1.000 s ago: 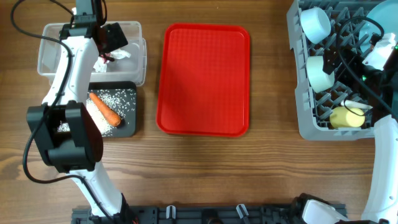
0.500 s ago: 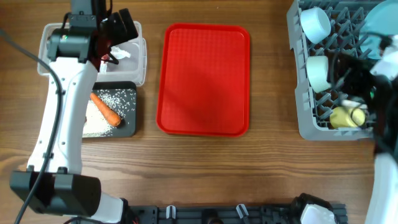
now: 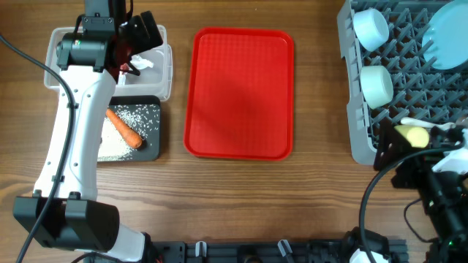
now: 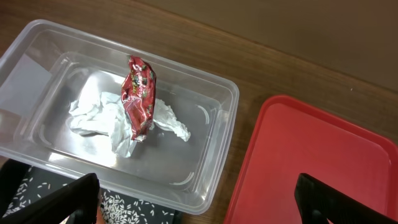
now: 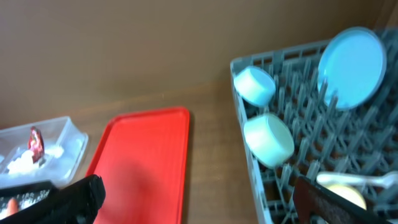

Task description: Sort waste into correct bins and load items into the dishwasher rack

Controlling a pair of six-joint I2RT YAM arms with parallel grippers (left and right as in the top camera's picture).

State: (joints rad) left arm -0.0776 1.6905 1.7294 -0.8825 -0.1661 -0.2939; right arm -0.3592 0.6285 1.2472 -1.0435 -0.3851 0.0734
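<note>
Evidently done: my left end effector [image 4: 198, 200] and right end effector [image 5: 196, 200] hang spread, empty. The tissue [image 4: 99, 119] and wrapper [image 4: 138, 93] share the clear bin [image 4: 235, 94] at the counter's far-left corner as dry waste, and the plate [image 3: 447, 35] leans between rack [image 3: 356, 139] prongs to drain.

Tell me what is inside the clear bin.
The clear bin holds crumpled white tissue with a red wrapper on top of it. Anything under the tissue is covered.

The wooden worktop [image 3: 314, 204] is laid with clear tub [image 3: 55, 44], black tub [image 3: 152, 150] and red tray [image 3: 241, 95]. The grey rack [image 3: 355, 139] is set rightmost.
</note>
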